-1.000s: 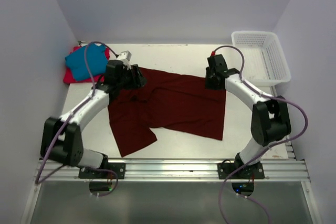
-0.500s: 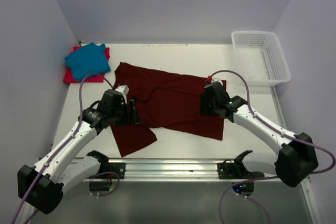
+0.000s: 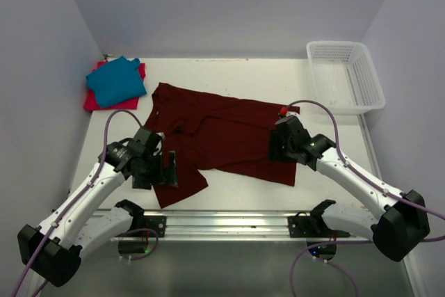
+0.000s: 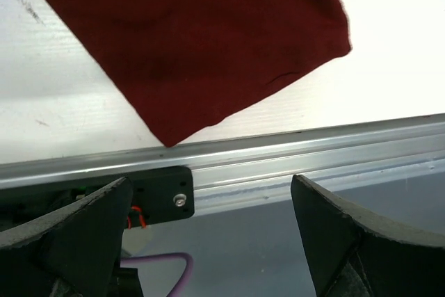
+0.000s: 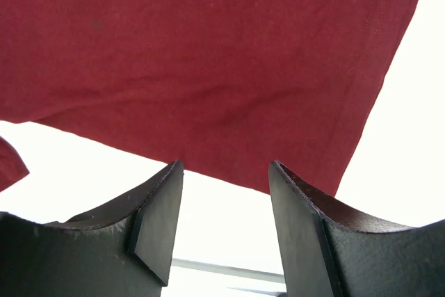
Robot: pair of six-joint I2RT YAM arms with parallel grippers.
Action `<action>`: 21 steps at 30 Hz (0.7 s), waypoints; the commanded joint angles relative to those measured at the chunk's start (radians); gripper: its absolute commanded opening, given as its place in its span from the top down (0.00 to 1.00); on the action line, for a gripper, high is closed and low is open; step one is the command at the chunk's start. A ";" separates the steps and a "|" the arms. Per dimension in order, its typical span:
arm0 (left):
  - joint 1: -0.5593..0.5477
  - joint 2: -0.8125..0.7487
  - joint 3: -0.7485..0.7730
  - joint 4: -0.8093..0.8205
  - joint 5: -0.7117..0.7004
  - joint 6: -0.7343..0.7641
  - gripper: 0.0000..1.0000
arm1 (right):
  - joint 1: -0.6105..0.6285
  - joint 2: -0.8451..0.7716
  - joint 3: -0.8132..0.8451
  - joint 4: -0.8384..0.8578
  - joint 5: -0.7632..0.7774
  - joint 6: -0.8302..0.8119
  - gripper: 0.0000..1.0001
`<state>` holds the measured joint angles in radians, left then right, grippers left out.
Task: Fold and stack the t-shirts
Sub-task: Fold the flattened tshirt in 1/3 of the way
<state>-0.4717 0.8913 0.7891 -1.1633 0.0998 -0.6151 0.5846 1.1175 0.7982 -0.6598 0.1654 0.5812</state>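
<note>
The dark maroon t-shirt (image 3: 229, 133) lies spread and rumpled on the white table, one flap reaching toward the near edge. My left gripper (image 3: 169, 169) hovers over that near-left flap, open and empty; the left wrist view shows the flap's corner (image 4: 208, 46) above the wide-apart fingers (image 4: 76, 241). My right gripper (image 3: 277, 149) is open and empty over the shirt's right near hem, which fills the right wrist view (image 5: 208, 67) above its fingers (image 5: 156, 220). The teal blue shirt (image 3: 115, 80) lies folded on the red-pink shirt (image 3: 93, 101) at the far left.
A white mesh basket (image 3: 345, 52) stands at the far right corner. An aluminium rail (image 3: 229, 224) runs along the table's near edge and also shows in the left wrist view (image 4: 313, 154). Grey walls close in the left, back and right.
Both arms have drawn back from the shirt's far edge toward the near edge. The maroon shirt's far part now lies uncovered on the table.
</note>
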 commanded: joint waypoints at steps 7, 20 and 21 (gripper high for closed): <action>-0.007 0.118 -0.039 0.105 0.069 0.014 0.00 | 0.004 -0.082 -0.014 -0.009 -0.006 0.012 0.42; -0.007 0.409 -0.074 0.214 0.006 -0.029 0.14 | 0.004 -0.171 -0.083 0.009 -0.026 0.006 0.39; -0.007 0.420 -0.059 0.205 -0.023 -0.032 0.14 | 0.004 -0.174 -0.088 0.012 -0.027 0.006 0.39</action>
<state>-0.4736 1.2770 0.6773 -0.9615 0.1352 -0.6304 0.5846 0.9722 0.7219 -0.6643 0.1596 0.5838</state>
